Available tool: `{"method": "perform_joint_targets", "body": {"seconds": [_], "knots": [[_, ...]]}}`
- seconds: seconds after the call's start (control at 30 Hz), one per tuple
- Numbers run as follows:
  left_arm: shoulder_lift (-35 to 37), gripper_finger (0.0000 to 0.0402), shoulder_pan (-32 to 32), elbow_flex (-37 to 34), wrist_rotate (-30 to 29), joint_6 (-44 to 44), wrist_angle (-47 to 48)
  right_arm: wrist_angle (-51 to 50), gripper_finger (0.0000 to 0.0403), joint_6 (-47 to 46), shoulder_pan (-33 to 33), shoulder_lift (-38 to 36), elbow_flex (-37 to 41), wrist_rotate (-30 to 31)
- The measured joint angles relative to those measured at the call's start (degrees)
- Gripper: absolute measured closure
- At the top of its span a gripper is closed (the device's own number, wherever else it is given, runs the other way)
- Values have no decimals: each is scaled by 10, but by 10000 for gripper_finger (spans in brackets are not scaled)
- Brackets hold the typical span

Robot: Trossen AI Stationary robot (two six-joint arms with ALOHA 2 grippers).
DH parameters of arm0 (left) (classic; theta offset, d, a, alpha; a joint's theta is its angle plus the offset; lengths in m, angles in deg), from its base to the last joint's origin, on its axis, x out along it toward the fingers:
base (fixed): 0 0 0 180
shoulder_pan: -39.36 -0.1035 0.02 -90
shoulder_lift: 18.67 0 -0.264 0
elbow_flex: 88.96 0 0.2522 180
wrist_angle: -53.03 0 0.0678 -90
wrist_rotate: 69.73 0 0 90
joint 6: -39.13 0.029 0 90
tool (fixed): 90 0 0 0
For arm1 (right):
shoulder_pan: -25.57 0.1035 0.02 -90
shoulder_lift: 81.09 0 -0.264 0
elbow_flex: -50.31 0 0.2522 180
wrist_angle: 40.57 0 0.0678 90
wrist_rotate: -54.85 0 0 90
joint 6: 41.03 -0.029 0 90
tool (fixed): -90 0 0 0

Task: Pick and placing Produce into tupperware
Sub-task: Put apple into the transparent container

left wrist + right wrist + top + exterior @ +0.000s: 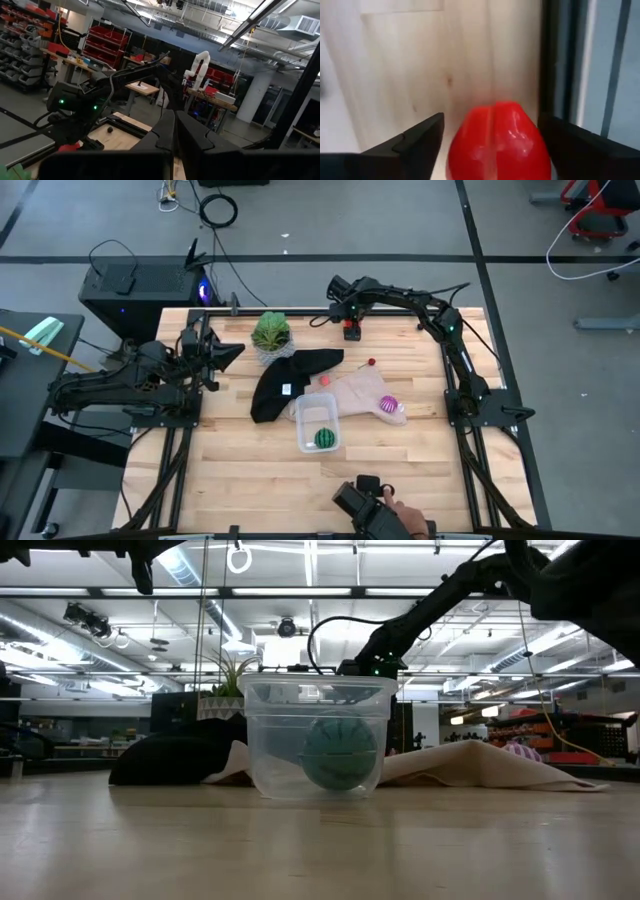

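Table [230, 470]: pale wood planks, matt, visible grain, smooth enough. Small clear plastic tub with rounded corners [318, 737]: see-through, slightly glossy walls. Green ribbed melon-like toy [340, 756] inside it: plastic look, dull sheen. Red toy fruit [499, 142]: shiny smooth plastic, bright highlights, seam down middle. Black cloth [283, 383]: soft, matt, rumpled. Beige cloth [362, 392]: thin fabric, matt, wrinkly. Dark arm fingers [420, 145] flanking red fruit: matt black plastic look. Leafy green plant [271, 332]: fake-looking plastic leaves.

The right arm reaches to the table's far edge, its gripper [490, 135] pointing down with fingers [417, 140] spread. The left arm sits folded at the left edge, gripper [228, 352] closed.
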Motion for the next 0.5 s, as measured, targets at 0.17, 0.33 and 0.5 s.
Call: {"method": "perform_joint_targets", "body": {"seconds": [0.17,0.33,0.5], "knots": [[0,392,0,0,0,0,0,-32,129,-2,5,0,-14,3],[0,392,0,0,0,0,0,-54,139,-3,15,-1,-33,6],[0,376,0,0,0,1,0,-101,118,-27,34,-1,-82,9]]}}
